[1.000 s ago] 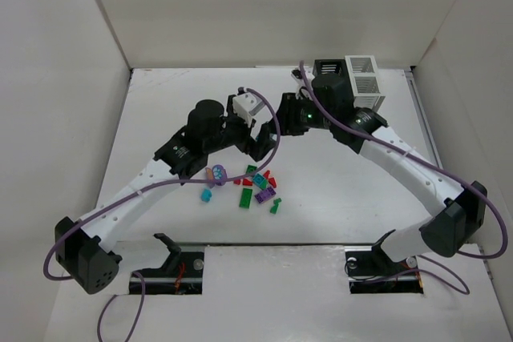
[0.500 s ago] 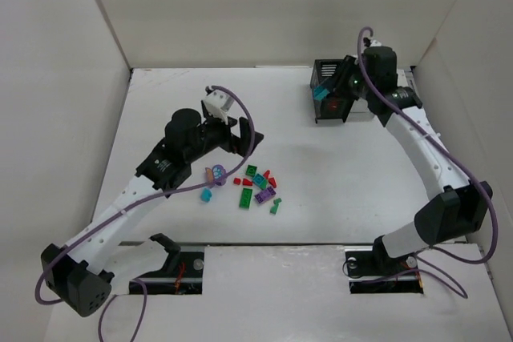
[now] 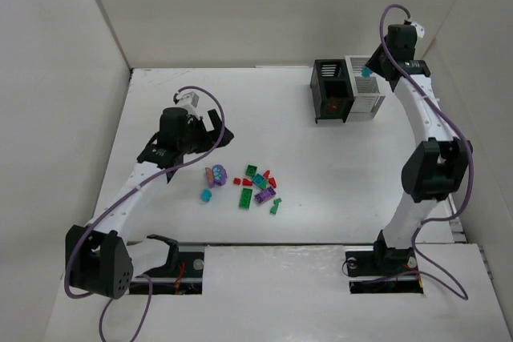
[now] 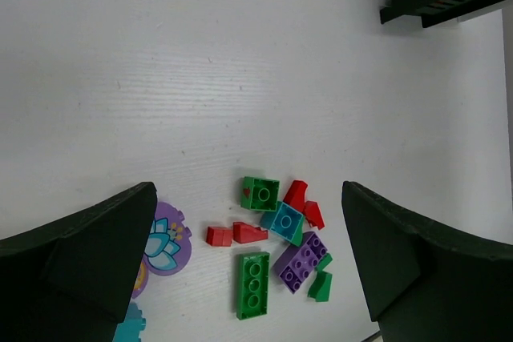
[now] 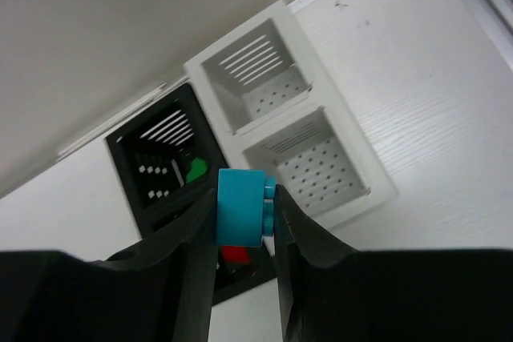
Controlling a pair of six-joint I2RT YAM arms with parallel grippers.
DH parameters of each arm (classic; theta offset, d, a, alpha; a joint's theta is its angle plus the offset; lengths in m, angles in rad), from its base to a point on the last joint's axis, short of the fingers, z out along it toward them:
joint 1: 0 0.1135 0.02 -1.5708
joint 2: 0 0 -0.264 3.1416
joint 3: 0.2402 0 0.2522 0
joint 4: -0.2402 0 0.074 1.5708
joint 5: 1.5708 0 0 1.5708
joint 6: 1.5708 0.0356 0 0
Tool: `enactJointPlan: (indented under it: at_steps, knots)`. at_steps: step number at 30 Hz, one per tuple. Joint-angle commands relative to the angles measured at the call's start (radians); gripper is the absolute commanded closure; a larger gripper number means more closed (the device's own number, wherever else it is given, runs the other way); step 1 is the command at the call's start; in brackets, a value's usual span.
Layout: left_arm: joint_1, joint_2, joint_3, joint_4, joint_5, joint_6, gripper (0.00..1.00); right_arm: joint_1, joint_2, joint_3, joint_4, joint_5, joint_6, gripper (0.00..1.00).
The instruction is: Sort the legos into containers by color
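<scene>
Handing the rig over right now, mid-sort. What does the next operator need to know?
Left gripper: open, holding nothing, hovering over the table with the loose legos in front of it.
Right gripper: shut on a teal brick, raised above the bins at the far right.
Done: the black bins hold one green piece and one red piece, in separate compartments. No brick shows in the white bins.
Left: drop the teal brick, then sort the loose green, red, purple and teal pieces on the table.
</scene>
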Motion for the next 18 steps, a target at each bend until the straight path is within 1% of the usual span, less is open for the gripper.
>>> enactJointPlan:
  at_steps: [1, 4, 6, 13, 14, 16, 17, 18]
  knots:
    - [0.027, 0.011, 0.003, 0.002, -0.021, -0.052, 0.0, -0.023, 0.076, 0.095, -0.005, 0.08, -0.034, 1.0]
    - [0.062, 0.039, -0.008, -0.008, -0.021, -0.065, 0.0, -0.032, 0.148, 0.157, -0.015, 0.109, -0.043, 1.0]
    - [0.062, 0.039, -0.02, -0.008, -0.021, -0.075, 0.0, -0.032, 0.173, 0.178, -0.03, 0.129, -0.043, 1.0]
    - [0.072, 0.057, -0.039, -0.029, -0.043, -0.117, 0.0, -0.032, 0.211, 0.177, -0.064, 0.147, -0.043, 0.97]
    - [0.072, 0.057, -0.039, -0.029, -0.043, -0.129, 0.0, -0.032, 0.211, 0.168, -0.074, 0.147, -0.043, 0.94]
    - [0.072, 0.066, -0.048, -0.029, -0.043, -0.138, 0.0, -0.032, 0.202, 0.136, -0.074, 0.157, -0.043, 0.92]
    - [0.081, 0.066, -0.057, -0.029, -0.043, -0.138, 0.0, -0.032, 0.193, 0.126, -0.074, 0.157, -0.043, 0.87]
    - [0.081, 0.066, -0.057, -0.029, -0.043, -0.149, 0.0, -0.032, 0.193, 0.117, -0.064, 0.157, -0.043, 0.87]
